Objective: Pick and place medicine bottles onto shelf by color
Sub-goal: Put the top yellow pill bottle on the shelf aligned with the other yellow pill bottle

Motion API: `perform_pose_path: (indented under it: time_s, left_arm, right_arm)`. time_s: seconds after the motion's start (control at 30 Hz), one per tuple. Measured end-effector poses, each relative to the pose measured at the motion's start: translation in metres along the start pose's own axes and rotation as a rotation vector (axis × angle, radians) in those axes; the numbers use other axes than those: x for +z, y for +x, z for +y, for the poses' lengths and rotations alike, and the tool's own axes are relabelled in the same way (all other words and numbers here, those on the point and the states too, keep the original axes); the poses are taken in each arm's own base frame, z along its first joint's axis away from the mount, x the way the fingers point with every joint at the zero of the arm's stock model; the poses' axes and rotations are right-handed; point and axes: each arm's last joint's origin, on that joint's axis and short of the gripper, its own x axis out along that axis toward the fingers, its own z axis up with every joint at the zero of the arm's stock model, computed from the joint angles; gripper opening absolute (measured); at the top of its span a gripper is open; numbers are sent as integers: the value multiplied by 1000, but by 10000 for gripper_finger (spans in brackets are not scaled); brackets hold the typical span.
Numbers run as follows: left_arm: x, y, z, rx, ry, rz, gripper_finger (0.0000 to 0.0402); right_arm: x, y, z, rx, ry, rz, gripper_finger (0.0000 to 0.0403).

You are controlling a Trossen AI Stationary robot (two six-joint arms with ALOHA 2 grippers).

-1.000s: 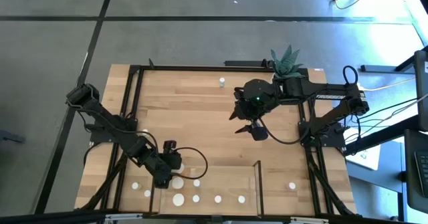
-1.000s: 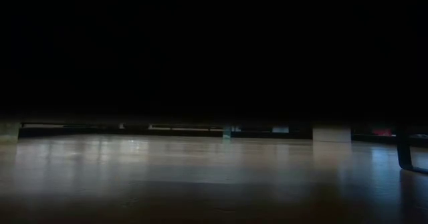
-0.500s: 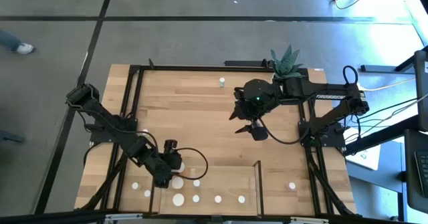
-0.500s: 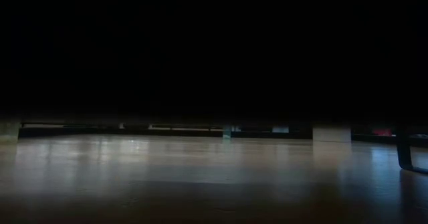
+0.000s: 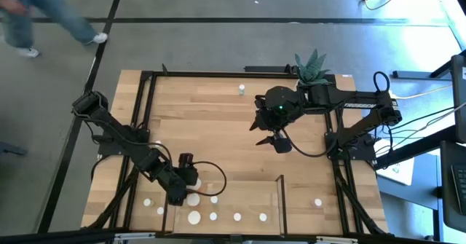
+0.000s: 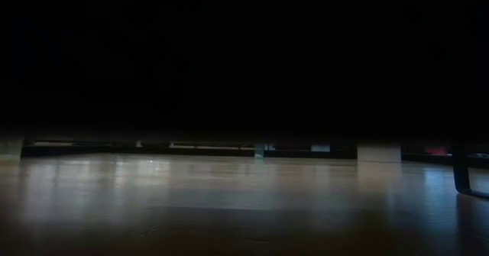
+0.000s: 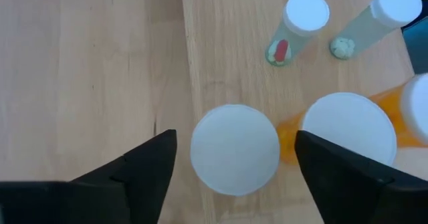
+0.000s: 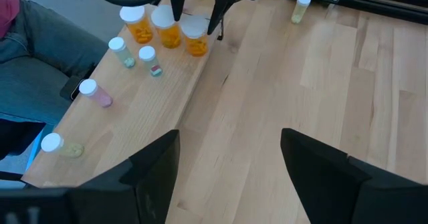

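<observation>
1. The table (image 5: 226,127) is a light-wood top in a dark frame; a person (image 5: 33,18) walks on the floor beyond its far left corner.
2. The shelf (image 5: 233,200) lies at the table's near edge, a thin dark bar rising at its right end.
3. The right arm hangs over the far right part of the table, near a spiky plant (image 5: 313,68); its right pincer (image 5: 275,140) is open and holds nothing.
4. The left arm reaches in to the shelf's left end; its left pincer (image 7: 234,164) is open, the jaws standing either side of a wide orange bottle (image 7: 234,149) without gripping it.
5. A second wide orange bottle (image 7: 348,136) stands just in front of that one, and a third (image 8: 132,20) is in the same row.
6. Two thin pale bottles (image 7: 301,23) stand right of the row on the shelf.
7. One small bottle (image 5: 241,89) stands alone at the far side of the table, another (image 5: 317,202) on the table right of the shelf.
</observation>
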Motion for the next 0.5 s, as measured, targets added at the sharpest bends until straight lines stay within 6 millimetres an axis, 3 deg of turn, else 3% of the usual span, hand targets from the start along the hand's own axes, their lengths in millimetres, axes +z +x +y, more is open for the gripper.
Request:
perform_pose_path:
  time_s: [0.3, 0.5]
  left_arm:
    - [4, -3, -2, -43, -10, -37, 310]
    - [7, -19, 1, -61, -9, -86, 308]
  right_arm:
    - [0, 0, 0, 0, 0, 0, 262]
    - [0, 0, 0, 0, 0, -1, 262]
